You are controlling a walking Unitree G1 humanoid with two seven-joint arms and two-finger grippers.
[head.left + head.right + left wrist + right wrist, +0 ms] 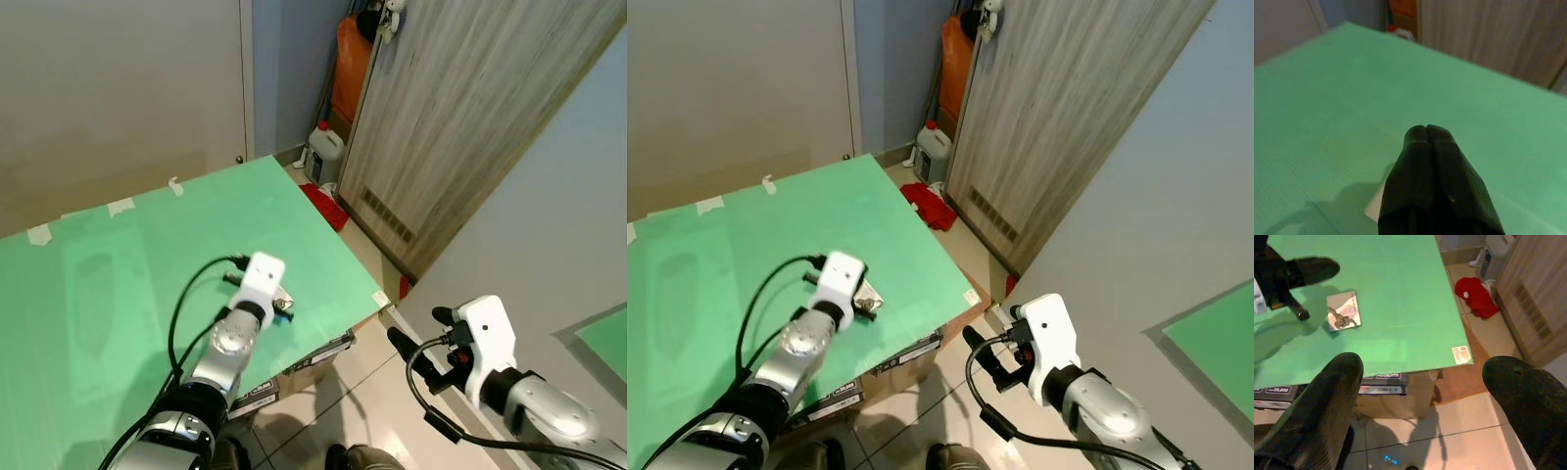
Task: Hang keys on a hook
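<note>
Left wrist view: left gripper [1426, 131] with both black fingers pressed together, nothing between them, low over the green table top [1352, 98], a pale card edge just under the fingers. From the head views, same gripper [1317, 268] out over the near right part of the table, above the keys [1341, 319]. Keys lying flat on a small silvery card [1344, 309], near the table's front edge, untouched by the fingers. Right gripper [988, 360] held off the table, beyond its corner and above the tiled floor [1459, 431], fingers [1332, 396] spread wide apart and empty. On the table corner, small white label [1462, 353]. Under the table, cardboard boxes [304, 367]. Further out on the floor, red cloth [1476, 296], then white plastic canister [324, 149] beside the wooden door [460, 127]. Orange bag [350, 69] behind the canister, in the corner. Strips of tape [120, 207] along the far edge of the table.
</note>
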